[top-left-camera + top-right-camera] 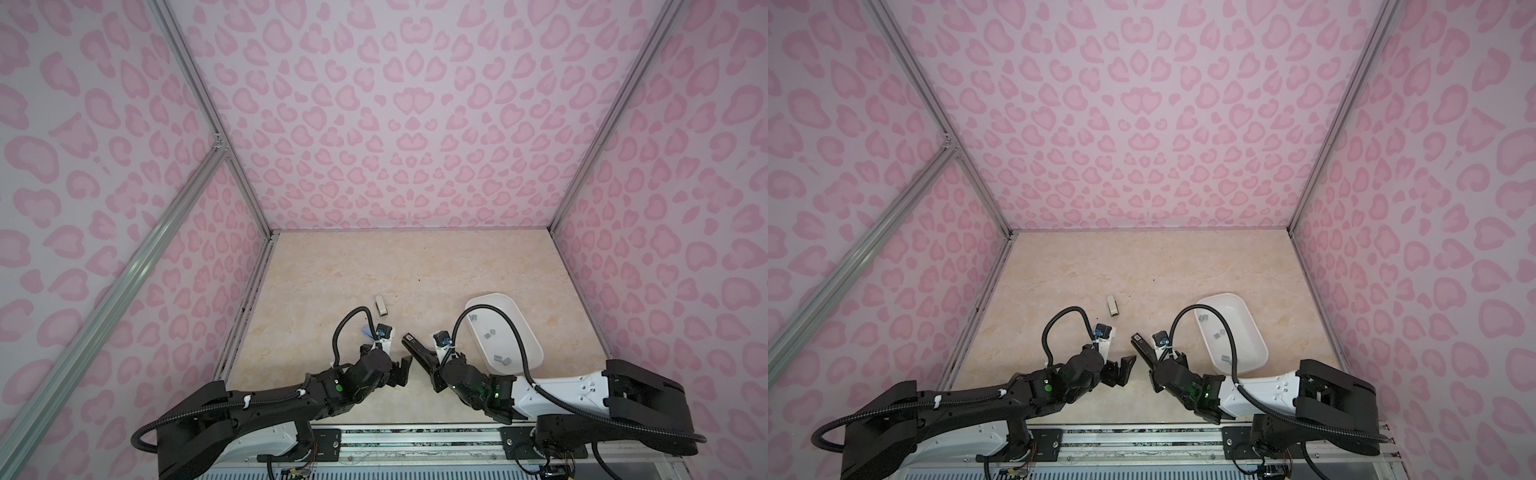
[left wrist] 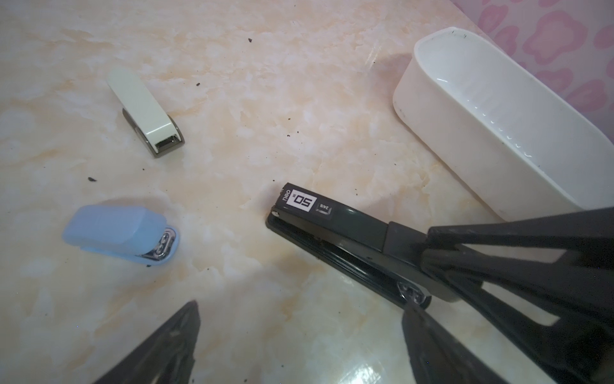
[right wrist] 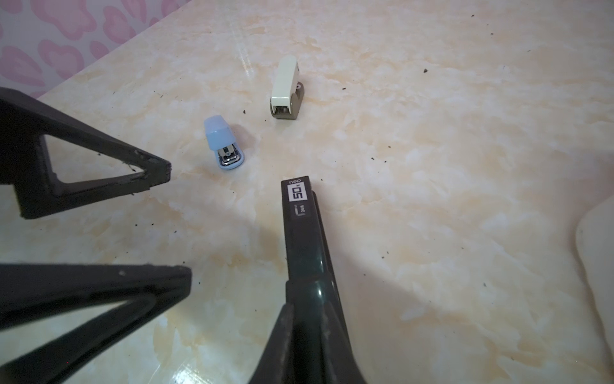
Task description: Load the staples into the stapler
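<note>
Robot test cell, lab-type, not a home. I work in a closed booth: walls of pink heart-print panel set in a bare aluminium frame. The marble-look tabletop is speckled with dark grit. My left arm and right arm are mounted on a metal rail along the front edge.

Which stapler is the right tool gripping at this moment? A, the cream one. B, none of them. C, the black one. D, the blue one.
C: the right tool is shut on the black stapler, while the blue stapler and the cream stapler lie free on the table.
</note>
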`<state>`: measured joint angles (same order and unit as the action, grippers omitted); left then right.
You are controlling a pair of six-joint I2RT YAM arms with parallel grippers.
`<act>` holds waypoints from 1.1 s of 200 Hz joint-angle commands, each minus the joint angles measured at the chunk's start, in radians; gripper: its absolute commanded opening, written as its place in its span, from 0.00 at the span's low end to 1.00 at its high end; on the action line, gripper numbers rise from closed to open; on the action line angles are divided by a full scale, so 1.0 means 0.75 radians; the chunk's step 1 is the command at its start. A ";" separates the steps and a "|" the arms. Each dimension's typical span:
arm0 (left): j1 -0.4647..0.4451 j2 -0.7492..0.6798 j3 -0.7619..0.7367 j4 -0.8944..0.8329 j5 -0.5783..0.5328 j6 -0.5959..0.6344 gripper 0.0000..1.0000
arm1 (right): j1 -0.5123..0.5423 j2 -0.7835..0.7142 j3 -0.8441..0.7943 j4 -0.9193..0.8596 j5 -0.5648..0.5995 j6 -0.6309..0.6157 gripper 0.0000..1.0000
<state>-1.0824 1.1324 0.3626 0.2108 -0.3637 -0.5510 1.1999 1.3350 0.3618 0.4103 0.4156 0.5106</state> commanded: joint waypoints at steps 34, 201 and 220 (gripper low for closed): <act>-0.004 0.057 0.030 0.056 0.005 -0.010 0.96 | 0.062 0.208 -0.061 0.151 0.104 0.137 0.13; 0.255 -0.702 0.216 -0.233 -0.751 0.433 0.96 | -0.893 -0.469 0.655 -1.021 0.329 0.125 0.74; 0.455 -0.836 0.148 -0.222 -0.634 0.491 0.96 | -1.287 -0.443 0.586 -1.032 0.147 0.142 0.70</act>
<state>-0.8696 0.5926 0.5156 0.0235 -0.8555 -0.2977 0.4797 0.9833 0.8455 -0.2096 0.6353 0.5877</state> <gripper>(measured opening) 0.959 0.714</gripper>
